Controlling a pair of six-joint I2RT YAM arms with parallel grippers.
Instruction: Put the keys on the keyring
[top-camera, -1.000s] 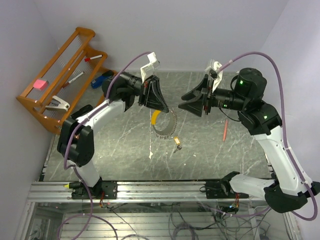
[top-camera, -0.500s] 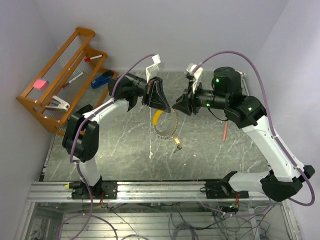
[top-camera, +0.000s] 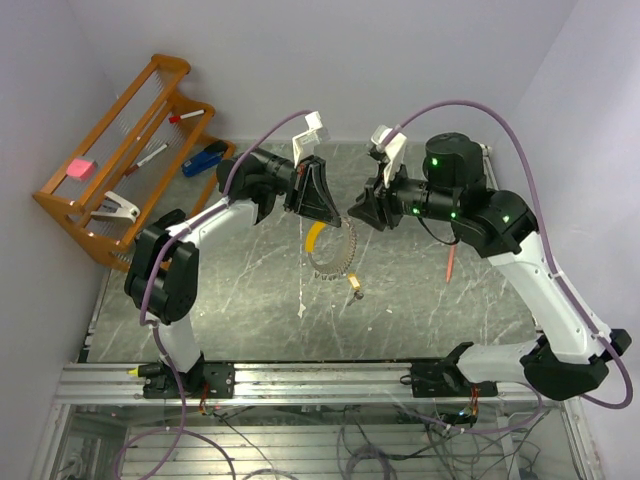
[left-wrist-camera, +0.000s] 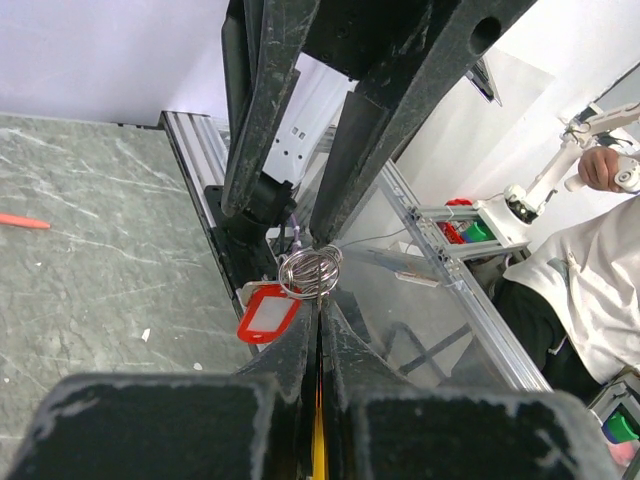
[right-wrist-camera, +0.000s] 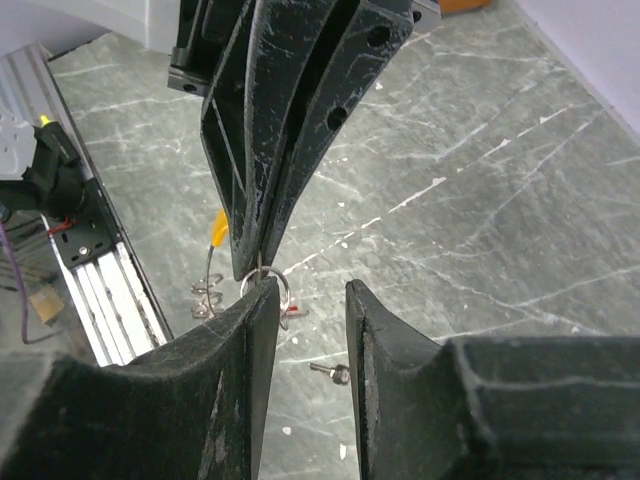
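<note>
My left gripper (top-camera: 326, 208) is shut on the keyring's wire and holds it above the table. The keyring (top-camera: 335, 252) hangs below it, a silvery coiled ring with a yellow tag (top-camera: 313, 236). In the left wrist view a small coil of the ring (left-wrist-camera: 311, 271) sticks out past the shut gripper (left-wrist-camera: 320, 300), and a red key (left-wrist-camera: 268, 314) tag hangs from that coil. My right gripper (top-camera: 353, 213) is open and empty, facing the left one. In its own view (right-wrist-camera: 305, 300) one fingertip (right-wrist-camera: 255, 305) is against the small ring loop (right-wrist-camera: 272, 290). The brass key (top-camera: 354, 286) lies on the table (right-wrist-camera: 331, 373).
A thin red stick (top-camera: 451, 260) lies on the grey marble table (top-camera: 240, 300) to the right. A wooden rack (top-camera: 75, 205) with pens, a stapler and a pink block stands at the far left against the wall. An aluminium rail (top-camera: 300, 380) runs along the near edge.
The right arm has swung left and brought its open gripper up to the left gripper's tip. The left gripper shifted slightly and still holds the keyring.
</note>
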